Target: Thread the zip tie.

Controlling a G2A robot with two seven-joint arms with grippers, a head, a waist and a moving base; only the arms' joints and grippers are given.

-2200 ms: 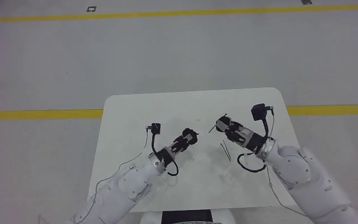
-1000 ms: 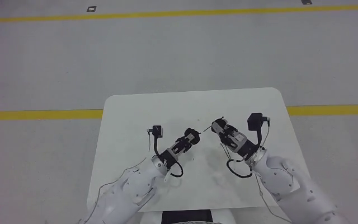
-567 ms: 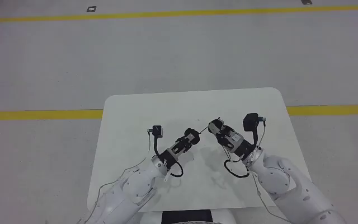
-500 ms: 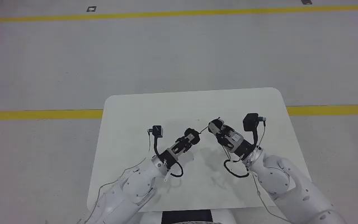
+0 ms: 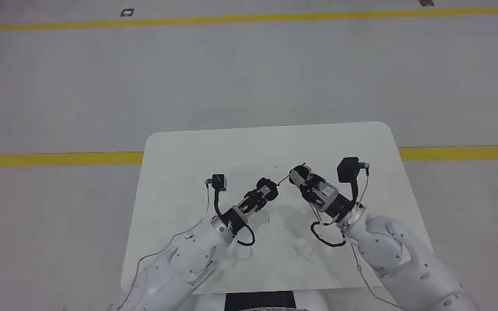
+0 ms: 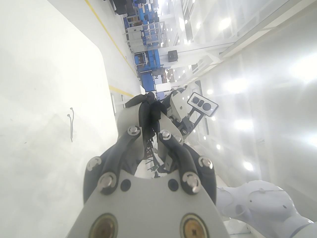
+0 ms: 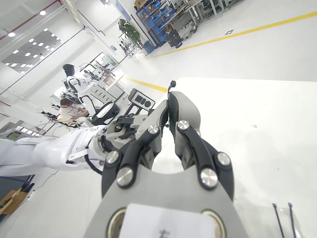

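Tabletop (image 5: 179,155), white and broad, lies under the work. Above its middle we see the right gripper (image 7: 169,100) and the left gripper (image 5: 267,186) held off the surface, tip towards tip and very near each other. The right fingers are pressed together on the zip tie (image 7: 172,83). The left fingers, wrapped in black, also sit together, but we cannot tell whether anything is pinched between them. Two spare ties (image 6: 71,125) lie flat and side by side on the table, apart from both grippers.

The zip tie is a thin dark strap. A short length with the small head pokes out past the right fingertips away from the left gripper.

We judge it almost weightless, smooth and springy: stiff along a short free length, floppy over a long one, and not fragile, so a firm pinch should do no harm. We would hold it close behind the head, on the flat faces, leaving the slot open. The tail we would take near its tip, so that it points true and does not wobble.
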